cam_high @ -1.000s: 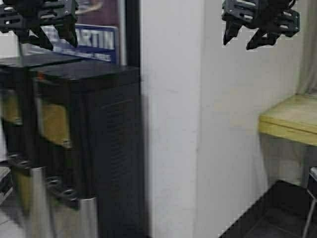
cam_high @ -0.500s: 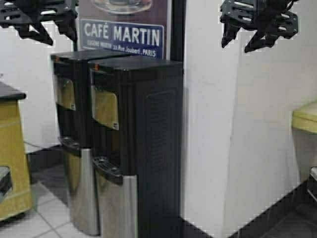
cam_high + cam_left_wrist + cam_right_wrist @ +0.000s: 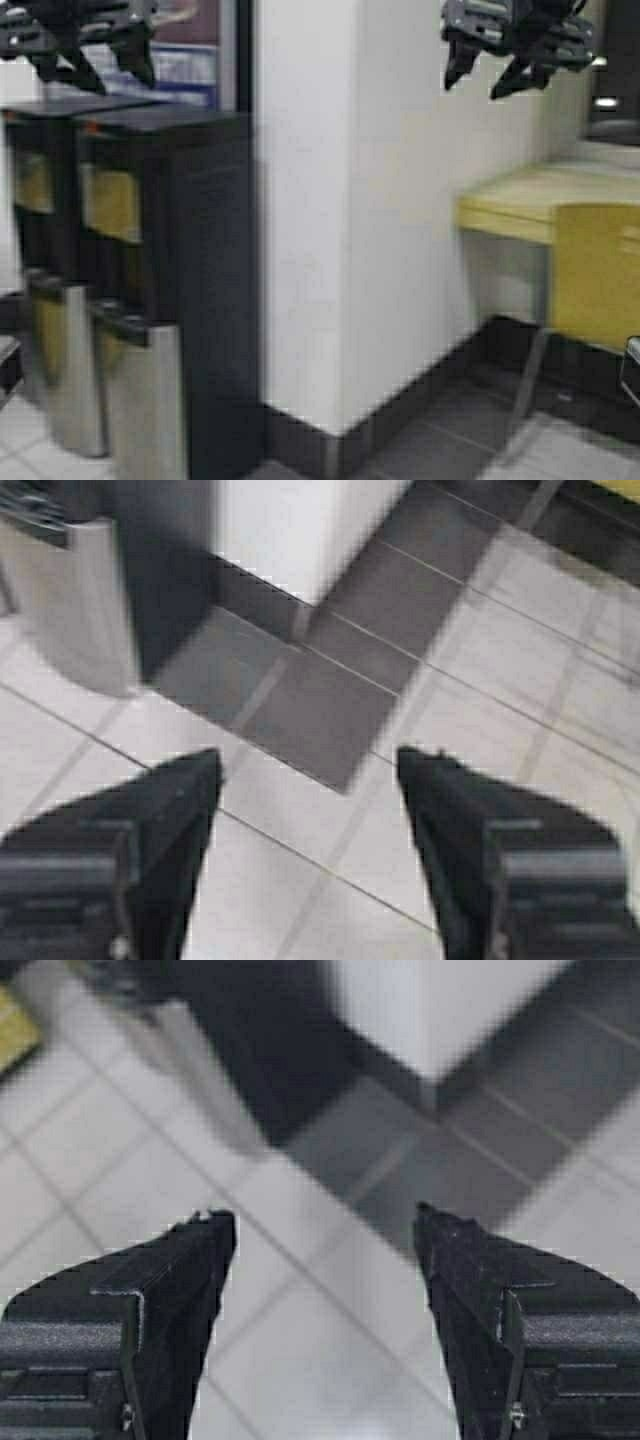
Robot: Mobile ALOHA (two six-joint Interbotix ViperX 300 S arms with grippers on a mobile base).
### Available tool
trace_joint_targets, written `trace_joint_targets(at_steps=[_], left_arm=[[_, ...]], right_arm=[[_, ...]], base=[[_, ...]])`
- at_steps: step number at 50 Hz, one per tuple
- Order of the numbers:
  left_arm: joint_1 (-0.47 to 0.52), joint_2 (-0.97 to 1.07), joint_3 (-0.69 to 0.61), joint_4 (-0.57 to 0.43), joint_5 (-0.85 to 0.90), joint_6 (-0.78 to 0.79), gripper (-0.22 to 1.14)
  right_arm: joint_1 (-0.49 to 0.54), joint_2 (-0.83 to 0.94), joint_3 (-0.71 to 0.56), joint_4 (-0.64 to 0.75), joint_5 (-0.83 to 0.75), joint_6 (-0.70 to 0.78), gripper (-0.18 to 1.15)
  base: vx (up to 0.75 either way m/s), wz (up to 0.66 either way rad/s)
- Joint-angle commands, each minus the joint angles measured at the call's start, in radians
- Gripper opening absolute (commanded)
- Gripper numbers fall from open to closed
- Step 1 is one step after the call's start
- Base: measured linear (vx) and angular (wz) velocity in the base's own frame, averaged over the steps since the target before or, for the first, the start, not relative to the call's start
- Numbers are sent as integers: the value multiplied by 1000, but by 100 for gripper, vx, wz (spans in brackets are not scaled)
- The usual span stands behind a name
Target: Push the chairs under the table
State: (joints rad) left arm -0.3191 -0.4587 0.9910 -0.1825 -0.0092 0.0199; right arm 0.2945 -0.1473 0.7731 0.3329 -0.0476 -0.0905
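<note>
Both grippers, left (image 3: 95, 62) and right (image 3: 505, 72), are held high, wide open and empty. A chair (image 3: 597, 272) is seen beside the counter (image 3: 520, 205).

The tiled floor (image 3: 590, 455) carries everything: pale tiles near the robot, with a band of dark grey tiles along the foot of the white wall corner (image 3: 350, 220). Two black and steel water dispensers (image 3: 150, 290) stand on it side by side at the left. At the right, one yellow-tan chair (image 3: 595, 275) stands on its thin legs before the light-wood counter (image 3: 515, 205).
</note>
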Motion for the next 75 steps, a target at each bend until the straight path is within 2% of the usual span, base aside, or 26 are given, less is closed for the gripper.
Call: trace_joint_targets(at_steps=[1, 27, 75], left_arm=[[2, 2, -11, 0, -3, -2, 89], [2, 35, -25, -11, 6, -6, 89], [2, 92, -41, -12, 6, -9, 89]], right_arm=[[5, 18, -35, -3, -5, 2, 89], [5, 43, -20, -26, 17, -12, 89], [5, 35, -55, -21, 100, 69, 89]], base=[[-34, -49], [-26, -32], [-14, -37]])
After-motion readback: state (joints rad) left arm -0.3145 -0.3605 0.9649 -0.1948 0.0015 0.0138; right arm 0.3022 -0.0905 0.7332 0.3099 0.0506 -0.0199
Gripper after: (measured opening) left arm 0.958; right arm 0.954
